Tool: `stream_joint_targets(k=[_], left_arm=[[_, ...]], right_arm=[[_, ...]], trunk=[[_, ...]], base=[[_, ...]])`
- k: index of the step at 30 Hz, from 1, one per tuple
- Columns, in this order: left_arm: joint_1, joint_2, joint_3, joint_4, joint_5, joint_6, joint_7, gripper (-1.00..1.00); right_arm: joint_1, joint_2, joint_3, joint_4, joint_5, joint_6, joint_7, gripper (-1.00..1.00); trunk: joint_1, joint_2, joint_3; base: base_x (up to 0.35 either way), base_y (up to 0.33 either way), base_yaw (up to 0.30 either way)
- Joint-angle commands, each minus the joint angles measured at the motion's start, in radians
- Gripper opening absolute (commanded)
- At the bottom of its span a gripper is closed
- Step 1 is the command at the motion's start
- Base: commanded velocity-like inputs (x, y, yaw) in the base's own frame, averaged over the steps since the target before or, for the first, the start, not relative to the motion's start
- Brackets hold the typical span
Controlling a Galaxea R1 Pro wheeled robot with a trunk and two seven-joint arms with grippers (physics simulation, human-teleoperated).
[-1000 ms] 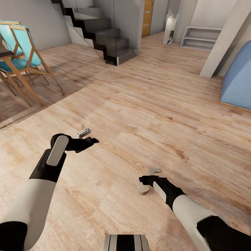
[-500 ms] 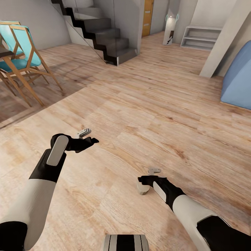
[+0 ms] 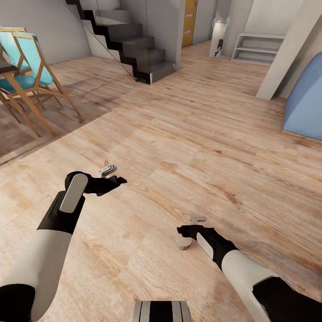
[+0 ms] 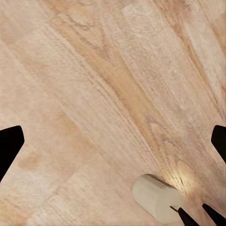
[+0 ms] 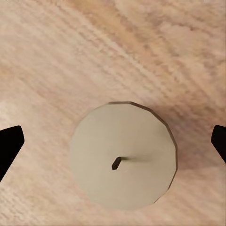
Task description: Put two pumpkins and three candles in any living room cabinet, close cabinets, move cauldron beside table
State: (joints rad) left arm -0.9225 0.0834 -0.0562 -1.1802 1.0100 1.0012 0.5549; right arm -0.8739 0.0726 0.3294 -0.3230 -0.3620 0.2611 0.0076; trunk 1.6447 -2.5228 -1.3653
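Right hand: fingers spread wide, hovering directly over a candle
Candle: upright on the wooden floor, centred between the fingers
Left hand: spread, empty, above bare floor; well apart from the candle

1 candle, 2 chairs.

Light wood-plank floor carries 1 beige candle, apparently upright; chairs stand at its edge.

- Left arm reaches forward, its left gripper hanging with fingers spread wide (tips at the wrist view's edges).
- Right gripper points downward, fingers likewise parted.
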Motion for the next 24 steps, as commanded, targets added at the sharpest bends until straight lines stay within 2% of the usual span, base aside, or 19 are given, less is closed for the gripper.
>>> stream_joint_targets(k=[1, 5, 11, 18, 24], left_arm=[[-0.001, 0.001, -0.002, -0.001, 0.01, 0.001, 0.011, 1.0], [-0.001, 0.001, -0.002, -0.001, 0.01, 0.001, 0.011, 1.0], [-0.001, 0.001, -0.001, -0.001, 0.01, 0.001, 0.011, 1.0], [-0.001, 0.001, -0.002, -0.001, 0.01, 0.001, 0.01, 1.0], [-0.001, 0.001, -0.002, -0.001, 0.009, 0.001, 0.011, 1.0]], right_arm=[[0.0, -0.001, 0.003, -0.001, -0.002, 0.004, 0.0, 1.0], [0.0, -0.005, 0.003, -0.002, -0.002, 0.004, 0.0, 1.0], [0.0, -0.008, 0.004, -0.002, -0.002, 0.004, 0.0, 1.0], [0.0, -0.009, 0.004, -0.001, -0.002, 0.004, 0.0, 1.0], [0.0, -0.008, 0.004, -0.001, -0.003, 0.004, 0.0, 1.0]], trunk=[[0.0, 0.0, -0.001], [0.0, 0.0, -0.001], [0.003, -0.002, -0.024], [0.003, -0.002, -0.024], [0.005, -0.003, -0.047]], base=[[0.0, 0.0, 0.0], [0.0, 0.0, 0.0], [0.0, 0.0, 0.0], [0.0, 0.0, 0.0], [0.0, 0.0, 0.0]])
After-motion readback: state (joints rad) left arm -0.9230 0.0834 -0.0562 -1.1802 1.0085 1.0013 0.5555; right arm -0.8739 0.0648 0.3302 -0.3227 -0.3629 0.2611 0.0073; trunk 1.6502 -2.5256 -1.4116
